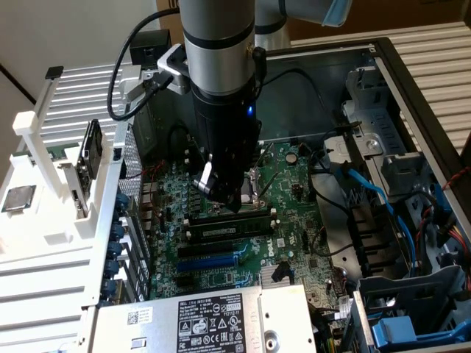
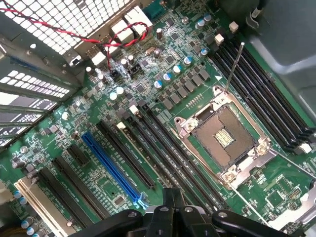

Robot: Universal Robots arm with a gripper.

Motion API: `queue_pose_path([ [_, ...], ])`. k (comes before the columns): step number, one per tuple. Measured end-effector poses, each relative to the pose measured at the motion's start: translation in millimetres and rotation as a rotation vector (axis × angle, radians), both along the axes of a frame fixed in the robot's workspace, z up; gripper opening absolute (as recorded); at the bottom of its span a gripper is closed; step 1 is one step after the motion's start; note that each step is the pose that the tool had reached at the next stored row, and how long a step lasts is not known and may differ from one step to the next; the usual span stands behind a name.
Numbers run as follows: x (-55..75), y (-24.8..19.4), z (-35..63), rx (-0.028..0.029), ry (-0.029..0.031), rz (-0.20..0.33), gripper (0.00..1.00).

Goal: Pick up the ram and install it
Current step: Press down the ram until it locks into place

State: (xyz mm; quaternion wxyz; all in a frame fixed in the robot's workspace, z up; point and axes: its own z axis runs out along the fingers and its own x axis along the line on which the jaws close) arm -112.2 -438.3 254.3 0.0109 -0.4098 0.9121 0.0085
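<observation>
Exterior view had the single grey robot arm's black gripper (image 1: 227, 197) down inside the open computer case (image 1: 383, 81), fingers pressed together, tips right over the memory slots of the green motherboard (image 1: 294, 184). Wrist view agreed: fingers (image 2: 168, 202) met with no gap, nothing visibly pinched between them.

The ram (image 1: 224, 229), a long thin green circuit-board stick with black chips and a pale sticker, stood on edge in a slot well below the gripper tips. Tips were well above the stick's top edge, not touching it; whether it was fully seated could not be confirmed. A second stick-like shape lay in the slot just behind it, could not tell if that was a module or a bare slot.

Handling judgement: light, stiff, thin board, fragile at chips and contact edge. Best taken by the long flat faces near the middle or by the short ends, and pushed on the top edge only, straight down; a tilted push would likely jam it.

Counts: one arm, one gripper, one ram for certain. One long blue plastic slot (image 2: 113, 168). One empty square metal processor socket (image 2: 224, 138). Long black plastic slots (image 2: 163, 143) lay in two groups, one either side of the socket, roughly four each; exact number was hard to tell. One red-and-black twisted wire pair (image 2: 118, 37).
</observation>
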Motion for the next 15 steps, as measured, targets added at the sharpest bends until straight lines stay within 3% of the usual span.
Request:
queue_pose_path([
  [7, 0.0, 0.0, 0.0, 0.0, 0.0001, -0.128, 0.11],
  [15, 0.0, 0.0, 0.0, 0.0001, 0.0, -0.23, 0.11],
])
